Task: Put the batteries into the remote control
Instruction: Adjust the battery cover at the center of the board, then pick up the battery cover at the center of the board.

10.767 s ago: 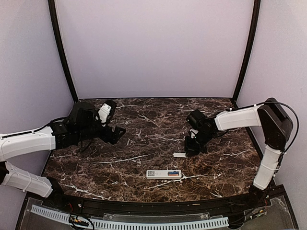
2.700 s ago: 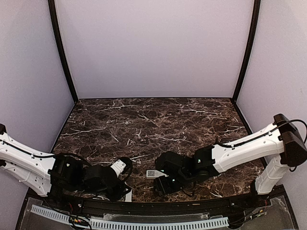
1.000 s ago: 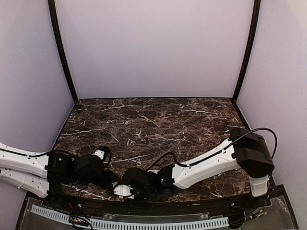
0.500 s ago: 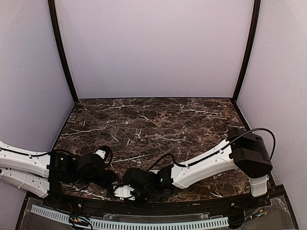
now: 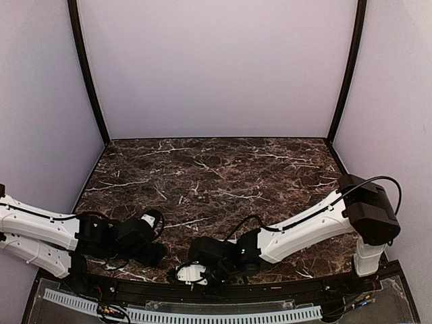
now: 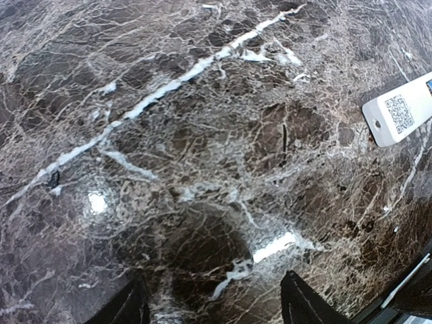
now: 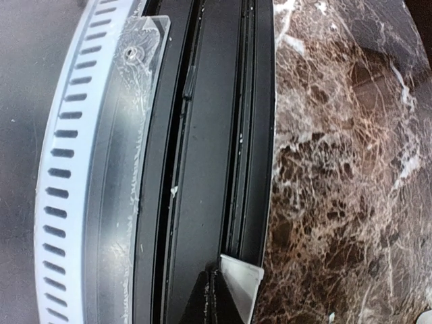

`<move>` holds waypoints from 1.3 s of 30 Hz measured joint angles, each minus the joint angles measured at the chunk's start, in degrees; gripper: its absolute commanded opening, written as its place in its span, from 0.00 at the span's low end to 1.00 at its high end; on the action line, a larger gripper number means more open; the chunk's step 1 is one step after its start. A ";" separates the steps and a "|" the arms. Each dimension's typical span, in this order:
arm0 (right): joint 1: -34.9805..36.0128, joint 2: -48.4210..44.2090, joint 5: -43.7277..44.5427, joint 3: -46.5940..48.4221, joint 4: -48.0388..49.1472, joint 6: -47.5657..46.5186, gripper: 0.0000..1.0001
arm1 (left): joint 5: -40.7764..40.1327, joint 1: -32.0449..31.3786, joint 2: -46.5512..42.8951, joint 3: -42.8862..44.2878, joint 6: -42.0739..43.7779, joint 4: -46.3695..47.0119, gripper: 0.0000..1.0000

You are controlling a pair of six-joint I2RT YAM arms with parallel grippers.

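The remote control (image 6: pixel 398 116) lies back up on the marble, and only its end with the code sticker shows, at the right edge of the left wrist view. In the top view the right arm covers it. The batteries are out of view. My left gripper (image 6: pixel 216 307) (image 5: pixel 155 255) hovers open over bare marble, left of the remote. My right gripper (image 7: pixel 218 300) (image 5: pixel 196 271) is at the table's front edge with its fingers shut together. A small flat pale-grey cover (image 7: pixel 241 283) juts out beside its right finger over the black rail; nothing shows between the fingers.
A black rail (image 7: pixel 202 148) runs along the table's front edge, with a white slotted cable duct (image 7: pixel 74 169) beyond it. The right arm (image 5: pixel 304 226) stretches low across the near right of the marble table (image 5: pixel 216 169). Lilac walls close in the back and sides.
The right gripper has shut and slid a little to the right along the front edge. The left gripper has stayed open and shifted slightly right.
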 measured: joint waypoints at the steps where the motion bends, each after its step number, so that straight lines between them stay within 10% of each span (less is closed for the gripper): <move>1: 0.00 -0.50 0.15 -0.44 -0.42 0.20 0.03 | 0.59 0.00 0.66 0.07 0.37 0.70 0.65; 18: 0.15 -10.88 4.90 -3.89 -2.67 9.16 0.47 | 4.98 0.00 3.28 0.66 2.97 6.34 0.65; 39: -2.73 1.27 -8.22 2.38 -3.74 12.92 0.17 | 4.00 0.00 -5.20 -0.70 2.91 4.00 0.65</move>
